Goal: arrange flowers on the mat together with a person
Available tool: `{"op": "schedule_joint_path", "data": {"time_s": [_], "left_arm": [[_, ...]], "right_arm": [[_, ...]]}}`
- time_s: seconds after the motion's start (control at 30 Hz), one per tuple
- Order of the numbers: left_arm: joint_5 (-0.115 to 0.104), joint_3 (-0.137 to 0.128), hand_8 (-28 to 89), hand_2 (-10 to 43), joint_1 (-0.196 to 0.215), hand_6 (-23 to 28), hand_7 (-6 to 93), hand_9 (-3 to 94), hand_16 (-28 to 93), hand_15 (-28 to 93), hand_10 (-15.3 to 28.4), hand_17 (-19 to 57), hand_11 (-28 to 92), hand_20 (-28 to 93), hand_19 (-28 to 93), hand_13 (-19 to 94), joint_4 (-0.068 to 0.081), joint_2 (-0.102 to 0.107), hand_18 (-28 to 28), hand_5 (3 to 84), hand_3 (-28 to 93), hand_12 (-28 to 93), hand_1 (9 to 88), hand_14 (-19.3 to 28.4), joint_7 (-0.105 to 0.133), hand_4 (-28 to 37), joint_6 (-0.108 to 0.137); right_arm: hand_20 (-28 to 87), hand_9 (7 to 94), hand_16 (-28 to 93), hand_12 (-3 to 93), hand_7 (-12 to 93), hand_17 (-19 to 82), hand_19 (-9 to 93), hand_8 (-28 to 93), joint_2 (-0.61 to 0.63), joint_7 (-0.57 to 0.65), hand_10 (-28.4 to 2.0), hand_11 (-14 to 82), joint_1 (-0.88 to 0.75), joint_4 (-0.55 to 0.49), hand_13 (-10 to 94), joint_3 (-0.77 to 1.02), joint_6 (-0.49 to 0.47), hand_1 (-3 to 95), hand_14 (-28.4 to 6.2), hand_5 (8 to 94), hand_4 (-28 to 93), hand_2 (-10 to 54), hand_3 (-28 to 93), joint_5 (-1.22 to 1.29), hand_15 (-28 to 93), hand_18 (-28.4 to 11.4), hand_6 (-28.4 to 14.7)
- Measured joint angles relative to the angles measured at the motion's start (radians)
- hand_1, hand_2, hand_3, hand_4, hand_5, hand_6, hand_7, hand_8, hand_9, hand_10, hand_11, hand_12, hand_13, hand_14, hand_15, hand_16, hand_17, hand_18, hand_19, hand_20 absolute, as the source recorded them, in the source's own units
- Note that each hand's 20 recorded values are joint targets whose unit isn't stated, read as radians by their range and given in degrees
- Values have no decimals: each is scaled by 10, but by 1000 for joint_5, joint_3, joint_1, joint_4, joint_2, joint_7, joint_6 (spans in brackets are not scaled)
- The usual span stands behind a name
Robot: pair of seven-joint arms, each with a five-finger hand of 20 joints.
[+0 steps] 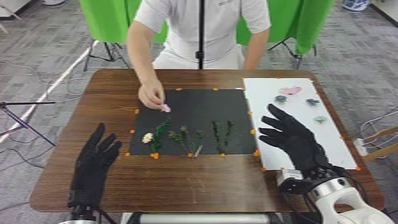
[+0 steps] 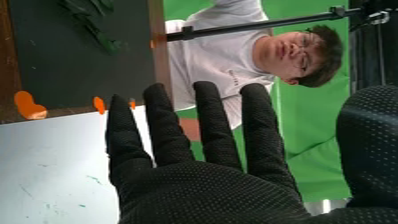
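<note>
While a person's hand [image 1: 152, 94] pinches a pink flower [image 1: 165, 108] at the upper left of the black mat [image 1: 204, 102], the right hand [image 1: 298, 142], at centre right of the head view, keeps straight fingers spread wide. At lower left, the left hand [image 1: 92, 160] has straight, slightly parted fingers above the bench [image 1: 58, 182]. A white flower [image 1: 148, 138] lies at the mat's lower left.
</note>
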Motion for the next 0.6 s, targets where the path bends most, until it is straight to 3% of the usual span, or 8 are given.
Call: {"op": "schedule_joint_path", "data": {"time_s": [0.6], "left_arm": [[1, 0, -100, 43, -1, -16, 117, 272, -11, 221, 124, -117, 95, 47, 422, 214, -7, 0, 231, 241, 775, 124, 211, 178, -5, -283, -4]], "right_arm": [[193, 373, 306, 165, 90, 33, 290, -92, 1, 0, -112, 38, 3, 0, 301, -1, 1, 174, -194, 331, -268, 89, 649, -3, 57, -240, 52]]}}
